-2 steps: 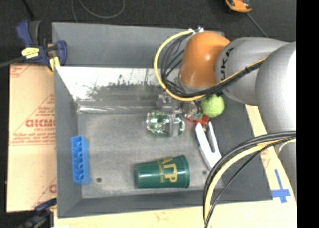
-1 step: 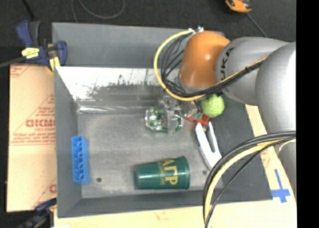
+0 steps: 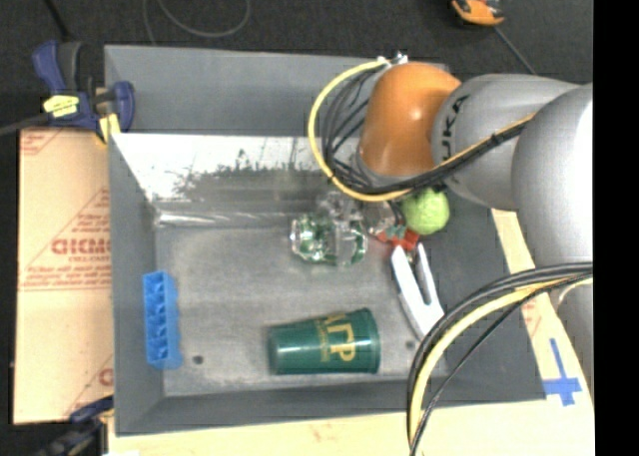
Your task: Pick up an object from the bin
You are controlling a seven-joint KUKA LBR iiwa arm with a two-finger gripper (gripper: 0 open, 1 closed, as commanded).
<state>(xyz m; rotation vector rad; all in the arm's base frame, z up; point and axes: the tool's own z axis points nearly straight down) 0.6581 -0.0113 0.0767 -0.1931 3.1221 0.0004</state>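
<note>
My gripper (image 3: pixel 346 221) reaches down from under the arm's orange cover, in the middle of the bin toward the back. It is directly over, or touching, a small clear and green crumpled-looking thing (image 3: pixel 318 240) on the bin floor. Just right of the gripper lies a yellow-green ball (image 3: pixel 428 212). A white utensil with a red piece at its upper end (image 3: pixel 414 284) lies below the ball, pointing toward the bin's front right.
A dark green cup with gold lettering (image 3: pixel 325 343) lies on its side near the front wall. A blue studded block (image 3: pixel 161 318) lies along the left wall. The arm and its cables cover the bin's right side.
</note>
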